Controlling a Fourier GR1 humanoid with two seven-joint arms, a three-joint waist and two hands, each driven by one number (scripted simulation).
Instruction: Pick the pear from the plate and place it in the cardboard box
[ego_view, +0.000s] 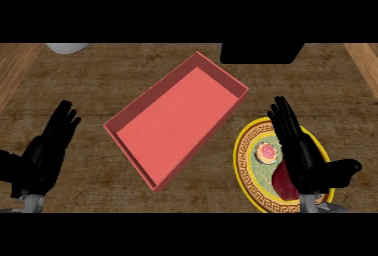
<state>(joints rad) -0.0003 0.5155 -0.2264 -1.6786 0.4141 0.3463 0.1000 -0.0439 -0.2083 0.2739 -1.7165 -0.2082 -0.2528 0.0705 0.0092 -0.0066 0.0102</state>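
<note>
Right hand (304, 150) nearest, over the plate (247, 150), fingers straight and pointing away, thumb out to the right; it holds nothing. Left hand (46, 150) rests open at the left edge, also holding nothing.

The pear (267, 153) lies on the plate, partly hidden under the right hand: a dark red thing. Cannot tell whether fingers touch it.

Step in hand, as judged: closing in for the grasp. To do it well, shift the hand left until the pear sits between thumb and fingers, then curl.

Farther on the table (96, 75), the box (177, 117), red and shallow, lies open at a slant, close beside the plate. The carry looks short; clear the near wall.
</note>
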